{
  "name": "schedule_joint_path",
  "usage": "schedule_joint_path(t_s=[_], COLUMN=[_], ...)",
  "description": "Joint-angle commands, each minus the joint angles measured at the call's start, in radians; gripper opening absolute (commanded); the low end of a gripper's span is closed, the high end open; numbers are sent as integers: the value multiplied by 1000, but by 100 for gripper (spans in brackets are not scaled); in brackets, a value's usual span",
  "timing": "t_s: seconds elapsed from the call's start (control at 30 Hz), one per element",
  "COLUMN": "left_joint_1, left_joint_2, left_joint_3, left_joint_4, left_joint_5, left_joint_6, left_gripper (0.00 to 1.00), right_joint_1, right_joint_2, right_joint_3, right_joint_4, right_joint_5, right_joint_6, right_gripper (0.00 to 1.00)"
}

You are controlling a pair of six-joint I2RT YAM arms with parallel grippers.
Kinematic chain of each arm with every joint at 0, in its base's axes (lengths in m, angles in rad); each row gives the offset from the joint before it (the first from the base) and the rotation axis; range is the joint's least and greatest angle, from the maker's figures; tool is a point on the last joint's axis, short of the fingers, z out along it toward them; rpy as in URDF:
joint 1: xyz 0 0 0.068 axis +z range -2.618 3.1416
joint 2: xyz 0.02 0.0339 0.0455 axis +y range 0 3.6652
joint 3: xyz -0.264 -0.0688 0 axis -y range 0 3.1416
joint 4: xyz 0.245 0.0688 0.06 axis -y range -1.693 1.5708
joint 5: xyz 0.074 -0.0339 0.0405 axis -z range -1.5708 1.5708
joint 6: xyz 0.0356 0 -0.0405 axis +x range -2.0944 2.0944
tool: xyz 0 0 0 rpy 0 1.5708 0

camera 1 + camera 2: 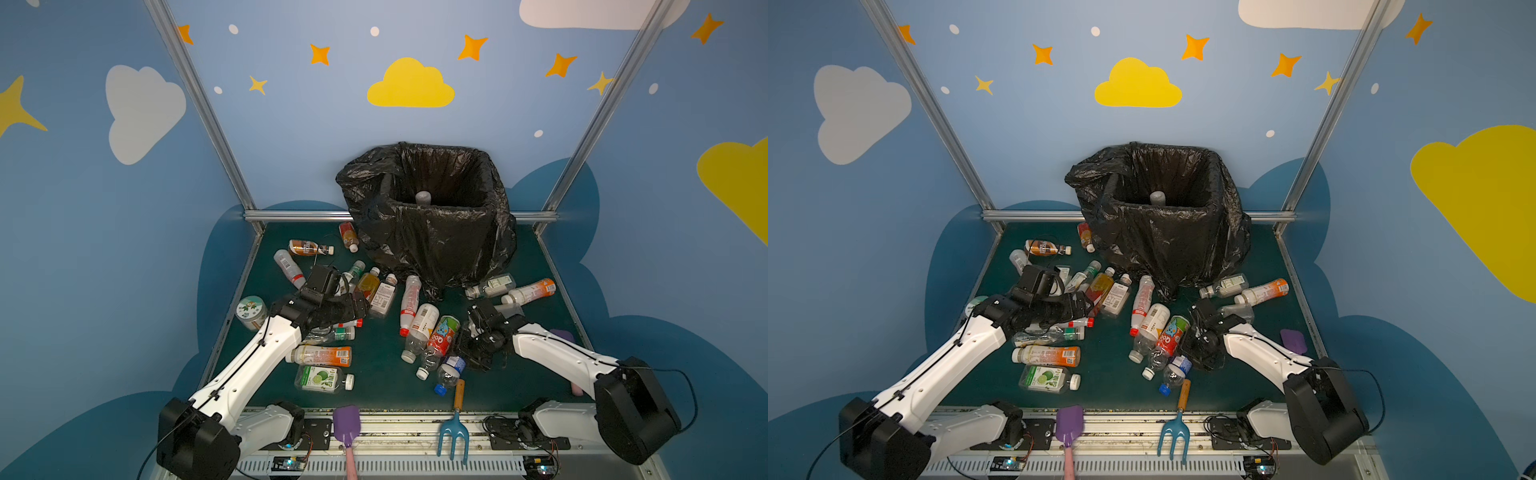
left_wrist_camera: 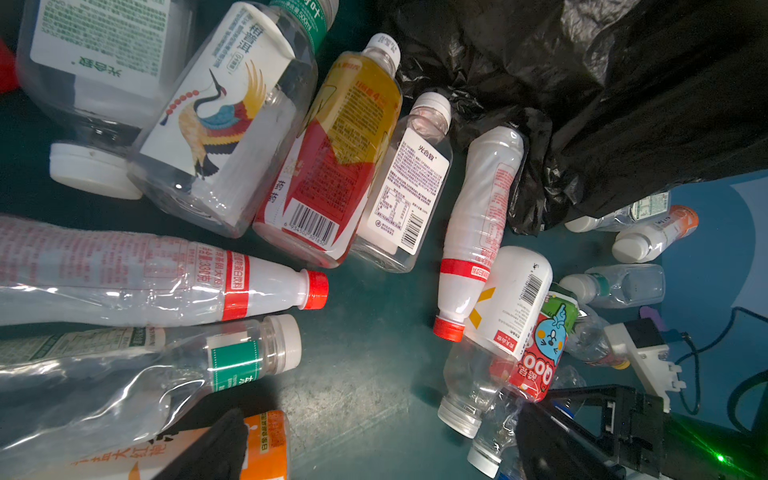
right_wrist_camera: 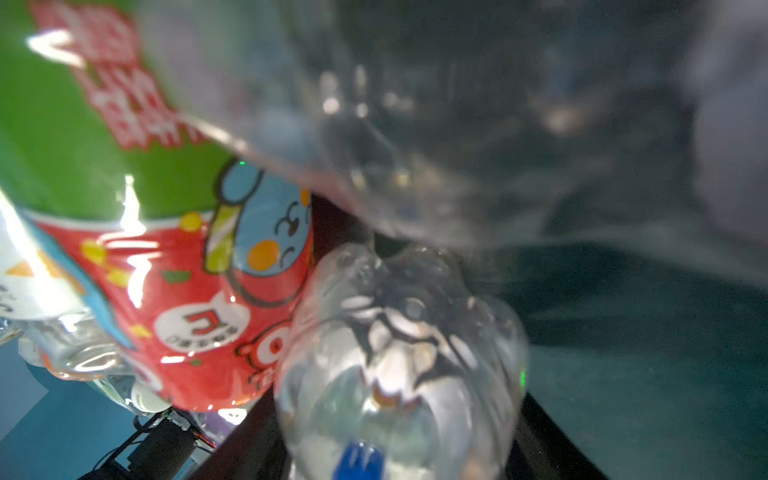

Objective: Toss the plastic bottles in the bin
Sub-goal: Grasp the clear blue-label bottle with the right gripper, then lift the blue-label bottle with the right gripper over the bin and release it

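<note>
The plastic bottles litter the table in front of the far bin. The left end effector hangs wide open and empty. The right end effector straddles a clear blue-capped bottle, though I cannot tell whether it grips. The thin wall may buckle and slip, dragging the red-labelled bottle beside it.

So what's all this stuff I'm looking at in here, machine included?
table: one, dark green
bin: one, black-bagged, back middle
plastic bottles: about twenty, clear or white, scattered on table; one more in bin
jar: one, green-white lid, left edge
shovels: two, purple, front edge and far right
rake: one, blue, front edge
left gripper: open, over left bottles
right gripper: jaws either side of a clear bottle, grip unclear
</note>
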Motion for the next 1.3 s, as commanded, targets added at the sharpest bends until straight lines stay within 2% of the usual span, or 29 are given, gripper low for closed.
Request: schedule_joint_path(t_s=[0.0, 0.13, 0.43, 0.57, 0.67, 0.77, 0.87, 0.97, 1.03, 1.07, 1.13, 1.17, 1.2, 1.27], left_joint_1=[3, 3, 3, 4, 4, 3, 2, 4, 3, 3, 3, 4, 3, 2], left_joint_2=[4, 8, 36, 54, 60, 70, 85, 98, 97, 93, 89, 88, 84, 70], left_joint_3=[19, 21, 37, 60, 90, 119, 150, 176, 182, 187, 196, 206, 214, 222], left_joint_4=[7, 9, -5, -23, -37, -46, -61, -81, -89, -93, -108, -121, -135, -156], left_joint_5=[8, 8, 8, 7, 8, 0, 1, 7, 6, 8, 7, 8, 5, 1], left_joint_6=[9, 11, 25, 46, 63, 81, 97, 108, 104, 104, 100, 99, 99, 101], left_gripper=[100, 100, 100, 100, 100, 100, 100, 100, 100, 100, 100, 100, 100, 100], right_joint_1=[5, 4, 1, 1, 1, 1, -3, -32, -68, -94, -145, -172, -190, -210], right_joint_2=[17, -13, -199, -269, -251, -154, 18, 290, 505, 627, 826, 879, 893, 839], right_joint_3=[-21, -14, 116, 292, 519, 799, 1120, 1525, 1832, 2010, 2270, 2346, 2365, 2297], right_joint_4=[-20, -22, -172, -225, -248, -204, -125, -87, -124, -152, -195, -207, -212, -193], right_joint_5=[0, 8, 61, 97, 118, 124, 118, 113, 119, 125, 105, 96, 93, 120], right_joint_6=[18, 23, 22, 0, -68, -194, -344, -455, -474, -456, -390, -355, -340, -360], right_gripper=[60, 48, 47, 46, 47, 48, 51, 53, 55, 61, 81, 88, 90, 91])
